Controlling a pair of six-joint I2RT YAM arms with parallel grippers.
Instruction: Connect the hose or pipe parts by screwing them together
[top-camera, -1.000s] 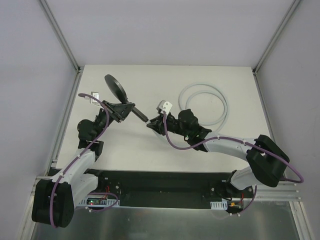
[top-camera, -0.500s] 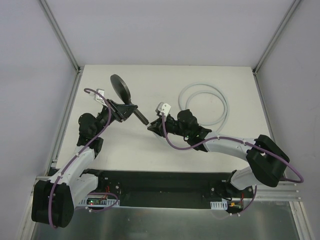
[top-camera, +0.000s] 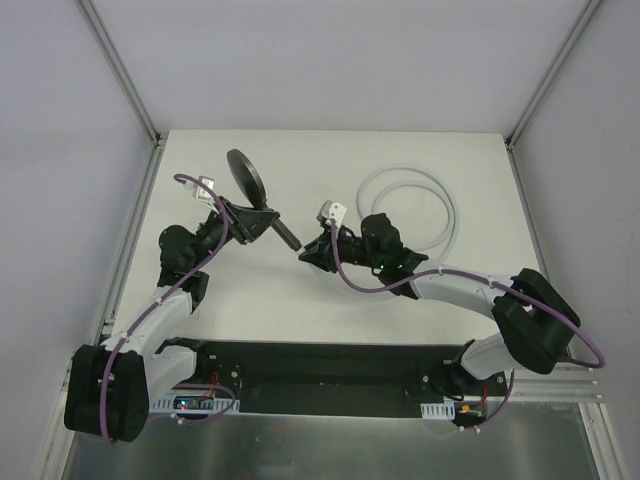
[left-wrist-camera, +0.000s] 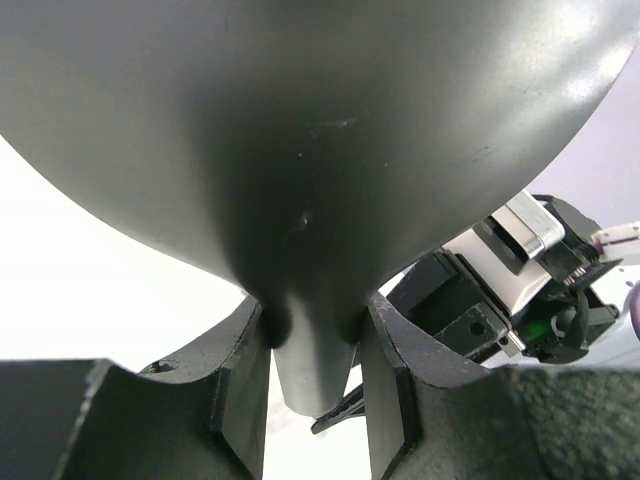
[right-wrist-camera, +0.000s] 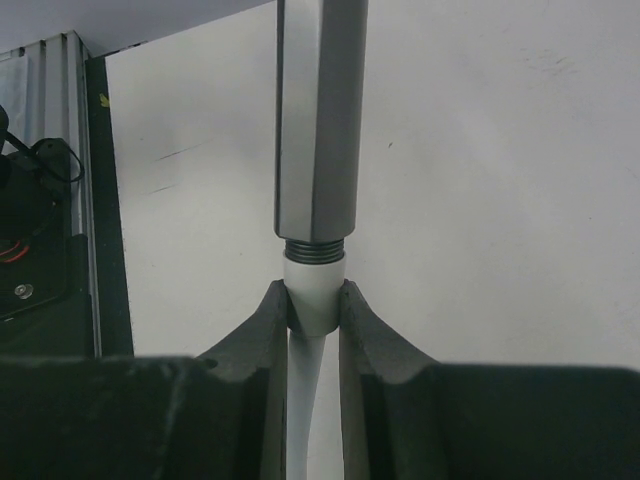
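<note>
Over the white table (top-camera: 300, 160), our left end effector (left-wrist-camera: 315, 370) pinches the dark shower head (top-camera: 244, 178) at its neck. Our right end effector (right-wrist-camera: 313, 315) clamps the pale hose (top-camera: 452, 215) by its white end fitting (right-wrist-camera: 318, 120). We see handle and fitting near each other.

Shower head (left-wrist-camera: 300, 140): dark grey, fills upper frame.
Left gripper (left-wrist-camera: 313, 350): fingers clamp its neck from both sides.
Right arm (left-wrist-camera: 520, 280): behind, lower right.

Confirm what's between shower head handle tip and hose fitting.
Nothing: right wrist view shows the handle of the dark grey round-faced shower head meeting the white round hose fitting.
</note>
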